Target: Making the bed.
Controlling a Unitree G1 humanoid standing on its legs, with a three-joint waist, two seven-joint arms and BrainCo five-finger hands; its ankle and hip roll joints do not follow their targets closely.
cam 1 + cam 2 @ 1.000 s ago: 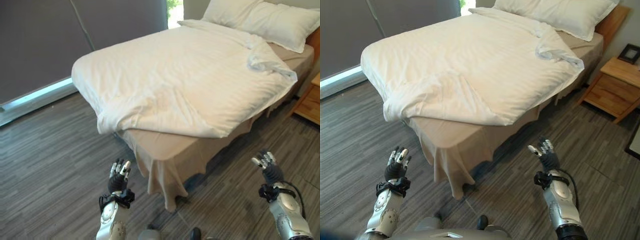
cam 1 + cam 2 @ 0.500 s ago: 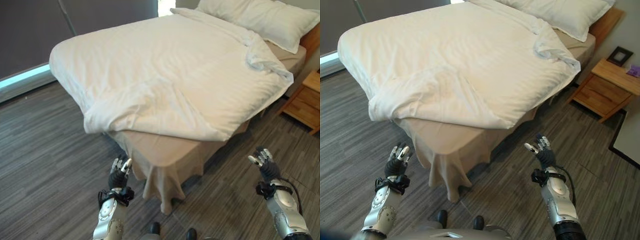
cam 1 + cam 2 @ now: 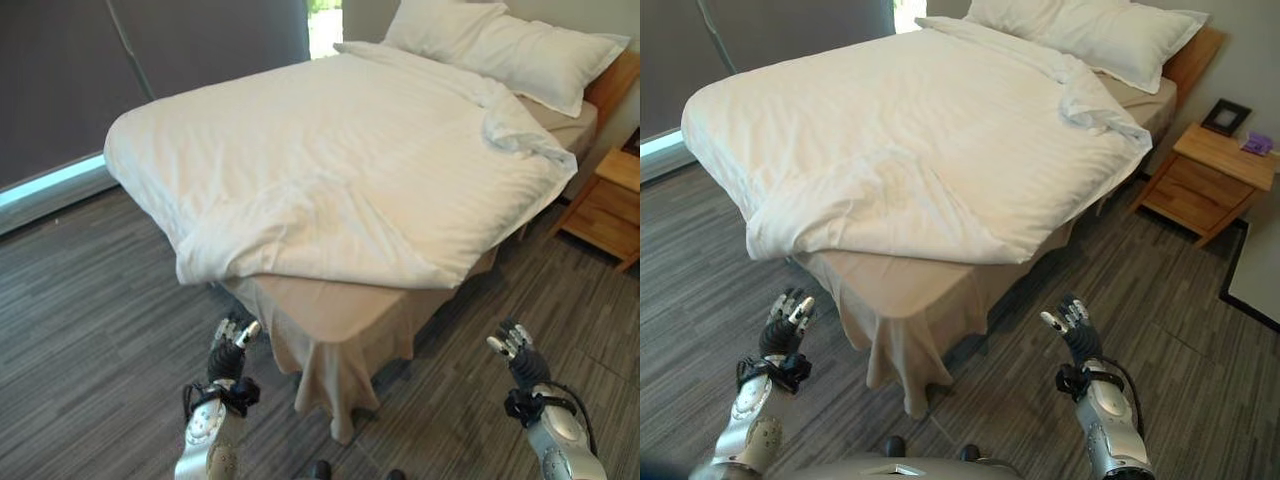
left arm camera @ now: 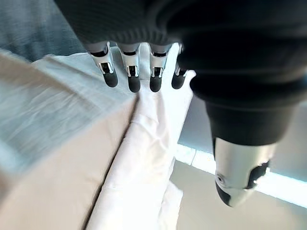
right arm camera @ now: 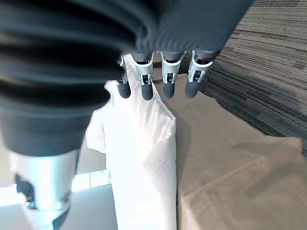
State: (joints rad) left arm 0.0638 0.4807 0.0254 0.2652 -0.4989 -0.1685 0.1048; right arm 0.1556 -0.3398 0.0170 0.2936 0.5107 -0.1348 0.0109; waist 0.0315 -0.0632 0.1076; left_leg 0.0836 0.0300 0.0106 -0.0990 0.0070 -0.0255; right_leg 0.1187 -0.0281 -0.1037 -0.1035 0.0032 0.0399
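A white duvet (image 3: 340, 160) covers the bed, rumpled, with its near corner folded back so the tan sheet (image 3: 335, 305) and bed skirt (image 3: 895, 365) show at the foot corner. Another fold of the duvet (image 3: 1095, 105) bunches near the white pillows (image 3: 490, 50) at the head. My left hand (image 3: 228, 350) is raised over the floor just short of the foot corner, fingers straight, holding nothing. My right hand (image 3: 1072, 330) is raised to the right of the corner, also open. The left wrist view shows its fingers (image 4: 132, 76) straight before the duvet edge (image 4: 144, 158).
A wooden nightstand (image 3: 1200, 175) with a small framed picture (image 3: 1225, 115) stands right of the bed head. Dark curtains (image 3: 130, 70) hang behind the bed's far side. Grey striped carpet (image 3: 90, 300) lies around the bed.
The camera has shifted, so the bed sits a little differently in view. My right hand has dropped slightly lower in the picture, and both hands stay open and apart from the bedding.
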